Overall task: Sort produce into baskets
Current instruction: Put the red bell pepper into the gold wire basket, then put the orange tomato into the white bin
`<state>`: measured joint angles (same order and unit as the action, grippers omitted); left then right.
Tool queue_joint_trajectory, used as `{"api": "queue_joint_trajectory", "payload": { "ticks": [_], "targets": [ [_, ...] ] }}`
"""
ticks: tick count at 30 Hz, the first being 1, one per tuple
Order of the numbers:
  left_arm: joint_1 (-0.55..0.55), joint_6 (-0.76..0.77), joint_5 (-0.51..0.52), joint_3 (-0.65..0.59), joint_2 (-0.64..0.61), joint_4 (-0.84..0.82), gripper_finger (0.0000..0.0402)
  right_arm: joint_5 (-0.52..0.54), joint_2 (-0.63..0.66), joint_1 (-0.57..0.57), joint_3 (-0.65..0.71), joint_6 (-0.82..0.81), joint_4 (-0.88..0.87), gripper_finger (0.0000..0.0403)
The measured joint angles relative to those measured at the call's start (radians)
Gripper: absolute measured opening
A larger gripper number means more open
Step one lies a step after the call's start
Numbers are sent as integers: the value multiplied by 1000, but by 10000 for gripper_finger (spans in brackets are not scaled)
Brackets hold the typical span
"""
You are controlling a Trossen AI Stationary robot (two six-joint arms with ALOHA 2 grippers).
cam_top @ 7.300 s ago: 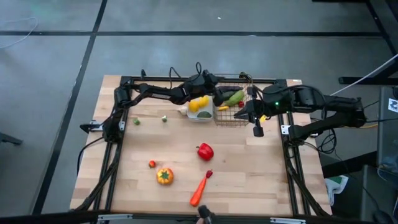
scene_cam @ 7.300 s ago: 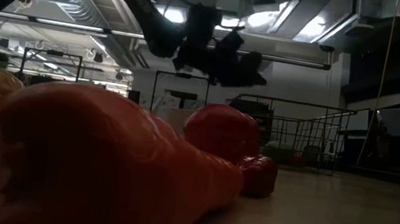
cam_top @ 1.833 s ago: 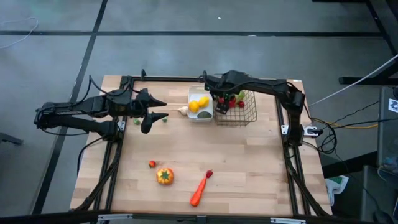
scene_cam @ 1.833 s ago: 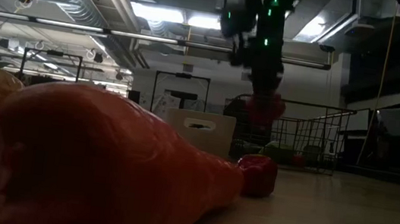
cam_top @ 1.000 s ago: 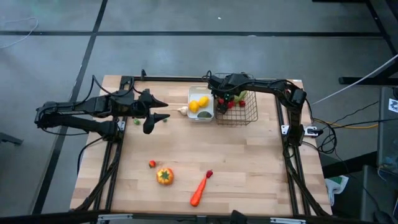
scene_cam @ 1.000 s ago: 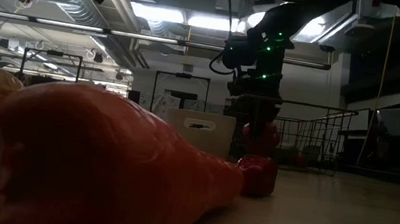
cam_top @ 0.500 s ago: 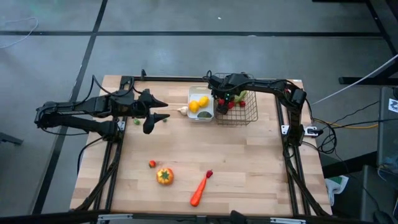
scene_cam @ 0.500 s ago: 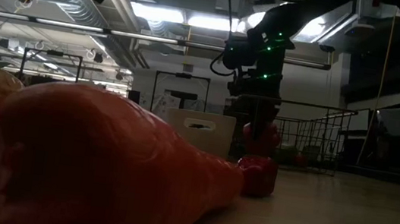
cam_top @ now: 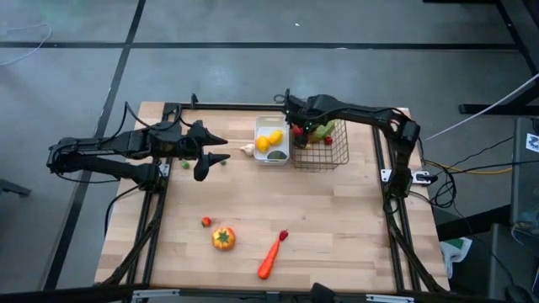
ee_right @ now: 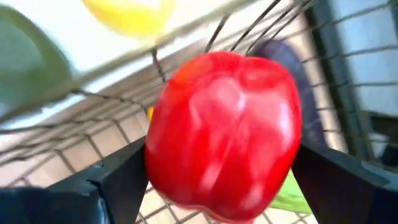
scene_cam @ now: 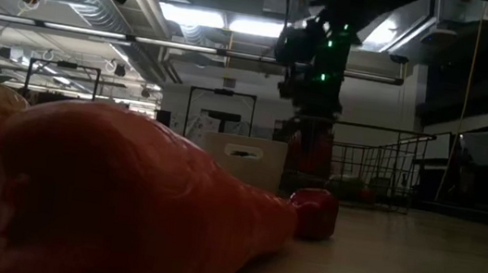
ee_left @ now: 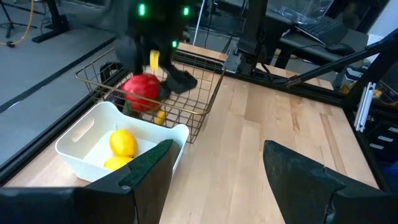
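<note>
Over the wire basket (cam_top: 320, 149), right fingers (ee_right: 106, 186) now spread beside the red pepper (ee_right: 224, 134); left fingers (ee_left: 146, 171) stay apart.

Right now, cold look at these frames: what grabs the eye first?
The red pepper fills the right wrist view, sitting between the right gripper's spread fingers inside the wire basket at the table's far edge. Next to it, the white tray holds yellow lemons. The left gripper hangs idle, open, over the table's left side.

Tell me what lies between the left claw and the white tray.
High view: a small pale item beside the white tray and a small green piece near the left claw.
</note>
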<state>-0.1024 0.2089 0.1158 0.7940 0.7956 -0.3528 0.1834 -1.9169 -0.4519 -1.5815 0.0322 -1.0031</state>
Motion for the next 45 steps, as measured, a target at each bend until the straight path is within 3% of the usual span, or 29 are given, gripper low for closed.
{"api": "queue_joint_trajectory", "payload": {
  "ticks": [8,25,45],
  "targets": [
    [25,0,-14,0,0,5,244,8,124,0,-48,0,-24,371],
    [277,131,-17,0,19,3,244,5,248,42,-47,-5,-114,372],
    [583,509,-16,0,348,5,244,-12,271,335,-46,-2,-115,372]
  ]
}}
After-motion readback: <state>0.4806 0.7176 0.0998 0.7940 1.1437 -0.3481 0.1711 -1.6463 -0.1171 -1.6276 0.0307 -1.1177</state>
